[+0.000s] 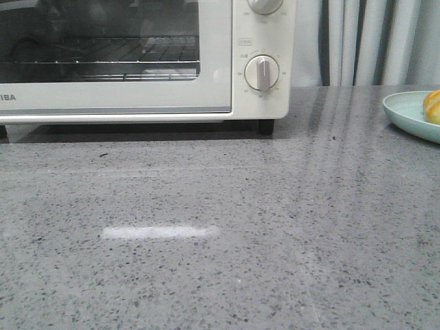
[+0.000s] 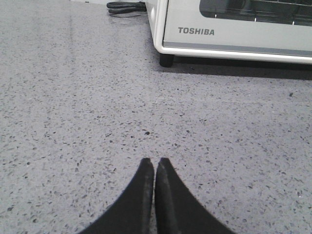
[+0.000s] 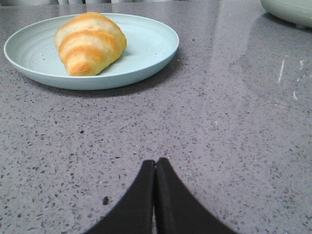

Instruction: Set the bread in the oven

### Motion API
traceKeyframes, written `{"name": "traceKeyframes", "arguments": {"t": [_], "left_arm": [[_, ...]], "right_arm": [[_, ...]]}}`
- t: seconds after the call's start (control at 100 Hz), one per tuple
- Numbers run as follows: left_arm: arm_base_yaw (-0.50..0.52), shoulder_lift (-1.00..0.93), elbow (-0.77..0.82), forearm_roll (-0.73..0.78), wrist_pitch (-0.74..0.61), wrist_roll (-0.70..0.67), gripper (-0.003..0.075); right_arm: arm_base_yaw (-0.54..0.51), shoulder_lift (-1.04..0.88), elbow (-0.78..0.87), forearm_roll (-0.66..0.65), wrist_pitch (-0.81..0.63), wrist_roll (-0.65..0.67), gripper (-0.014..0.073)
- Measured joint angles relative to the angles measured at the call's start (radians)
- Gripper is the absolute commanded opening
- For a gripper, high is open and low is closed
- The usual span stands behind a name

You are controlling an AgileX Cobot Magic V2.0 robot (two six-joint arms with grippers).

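Note:
The bread (image 3: 89, 43), a golden ridged roll, lies on a pale green plate (image 3: 146, 58); in the front view only a sliver of the bread (image 1: 433, 106) and the plate (image 1: 405, 110) show at the far right edge. The cream-white oven (image 1: 261, 41) stands at the back left with its door shut and a wire rack behind the glass; it also shows in the left wrist view (image 2: 234, 34). My left gripper (image 2: 155, 161) is shut and empty above the counter in front of the oven. My right gripper (image 3: 155, 162) is shut and empty, short of the plate. Neither gripper shows in the front view.
The grey speckled counter (image 1: 220, 234) runs across the front. A black cable (image 2: 124, 7) lies beside the oven's left side. A pale curtain (image 1: 371, 41) hangs behind the counter. The edge of another pale dish (image 3: 290, 12) shows in the right wrist view.

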Motion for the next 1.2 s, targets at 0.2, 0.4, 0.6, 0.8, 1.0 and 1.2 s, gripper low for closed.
{"name": "traceKeyframes", "arguments": {"t": [0.2, 0.4, 0.6, 0.8, 1.0, 1.2], "left_arm": [[0.0, 0.0, 0.0, 0.0, 0.0, 0.0, -0.0021], [0.0, 0.0, 0.0, 0.0, 0.0, 0.0, -0.0021], [0.0, 0.0, 0.0, 0.0, 0.0, 0.0, -0.0021], [0.0, 0.0, 0.0, 0.0, 0.0, 0.0, -0.0021], [0.0, 0.0, 0.0, 0.0, 0.0, 0.0, -0.0021], [0.0, 0.0, 0.0, 0.0, 0.0, 0.0, -0.0021]], "right_arm": [[0.0, 0.0, 0.0, 0.0, 0.0, 0.0, -0.005], [0.0, 0.0, 0.0, 0.0, 0.0, 0.0, -0.005], [0.0, 0.0, 0.0, 0.0, 0.0, 0.0, -0.005], [0.0, 0.0, 0.0, 0.0, 0.0, 0.0, -0.005], [0.0, 0.0, 0.0, -0.047, -0.035, 0.0, -0.005], [0.0, 0.0, 0.0, -0.069, -0.249, 0.0, -0.005]]}}
